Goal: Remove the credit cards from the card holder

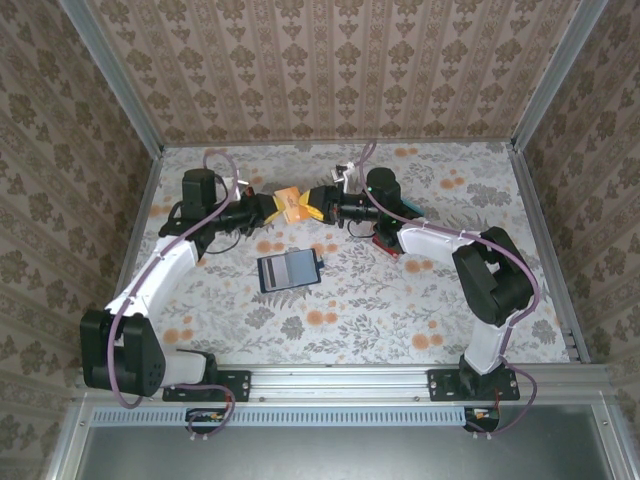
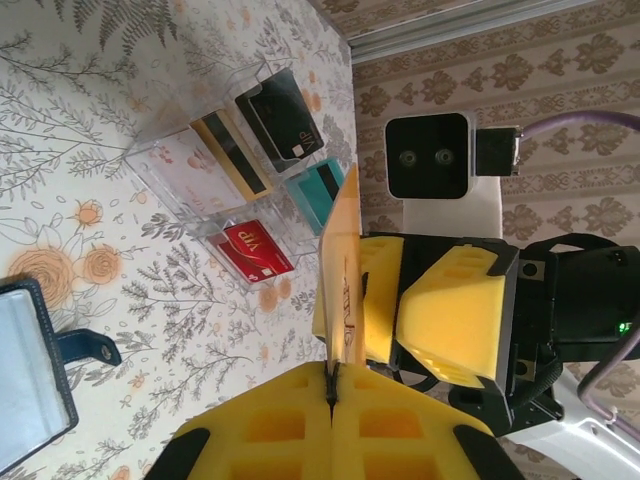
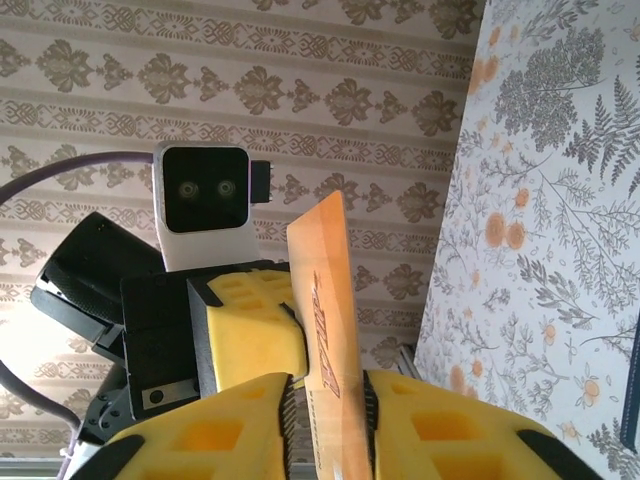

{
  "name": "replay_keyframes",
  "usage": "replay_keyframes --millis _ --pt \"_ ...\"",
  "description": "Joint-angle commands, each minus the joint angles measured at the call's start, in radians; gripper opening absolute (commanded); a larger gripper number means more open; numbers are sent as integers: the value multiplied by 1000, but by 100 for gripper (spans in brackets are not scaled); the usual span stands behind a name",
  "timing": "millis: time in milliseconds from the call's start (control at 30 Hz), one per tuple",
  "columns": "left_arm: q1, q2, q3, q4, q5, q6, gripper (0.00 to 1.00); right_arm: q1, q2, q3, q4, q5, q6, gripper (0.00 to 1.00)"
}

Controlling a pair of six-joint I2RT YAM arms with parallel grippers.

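Observation:
A tan-orange credit card (image 1: 292, 203) (image 2: 343, 260) (image 3: 325, 310) hangs in the air between both grippers, above the back of the table. My left gripper (image 1: 281, 206) (image 2: 333, 385) is shut on one edge of it. The card's other end stands between the fingers of my right gripper (image 1: 313, 206) (image 3: 337, 400), which is open, with a small gap beside the card. The card holder (image 1: 289, 270) (image 2: 25, 370) lies open and flat on the table, grey-blue inside up. A white card with a black stripe (image 2: 228, 152) lies in the clear tray.
The clear plastic tray (image 2: 160, 150) (image 1: 388, 243) sits under the right arm and holds a red, a teal, a black and a white card. Patterned walls close in the table at the back and sides.

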Motion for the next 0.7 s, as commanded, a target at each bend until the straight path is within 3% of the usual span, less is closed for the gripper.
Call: replay_keyframes --millis 0,233,433,500,667 --pt "2 3 -24 55 30 -25 0 6 11 4 72 -50 35 32" --pt "3 10 -22 51 28 -15 0 22 27 -8 113 -33 81 29" --pt "8 13 -18 9 22 4 3 19 16 -1 8 -4 -1 1" --pt "13 11 -7 -58 -1 38 13 15 1 -9 -52 16 -55 0" --pt "42 16 17 -249 -112 158 59 -11 -71 8 -367 100 -341 0"
